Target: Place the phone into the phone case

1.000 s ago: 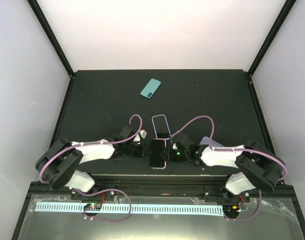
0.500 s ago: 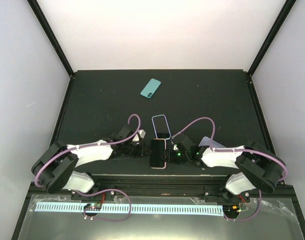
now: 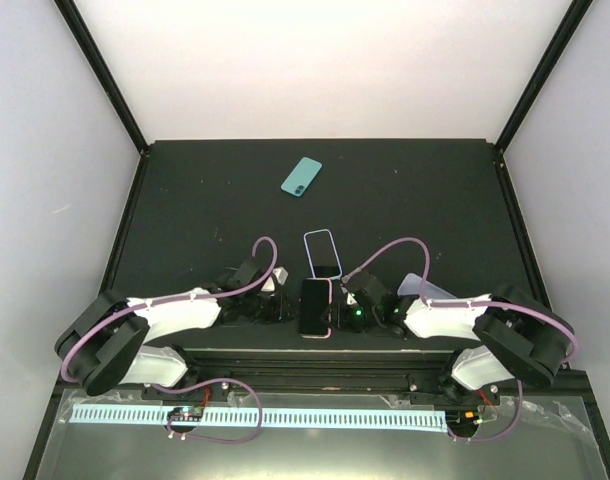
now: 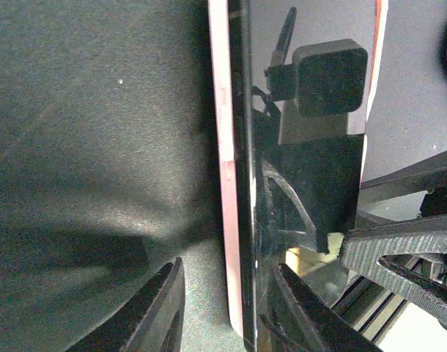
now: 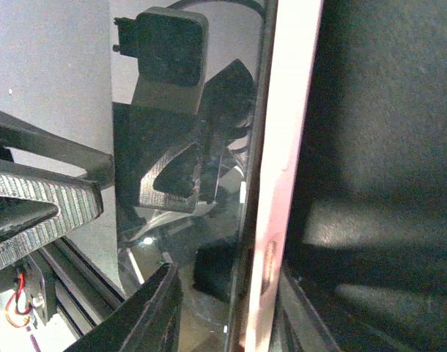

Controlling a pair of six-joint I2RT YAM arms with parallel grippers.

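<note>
Matte black table, plain white walls behind and beside, black corner posts, even light.

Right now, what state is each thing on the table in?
teal phone: back up, uncased, at the far side.
lavender case: flat, partly hidden.
pink-rimmed phone: screen up, dark.
blue-rimmed phone: screen up, just beyond it.
left gripper: open, straddling pink-rimmed phone's edge.
right gripper: open, straddling its other edge.

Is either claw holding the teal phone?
No, the teal phone lies alone, far from the left claw and right claw.
</note>
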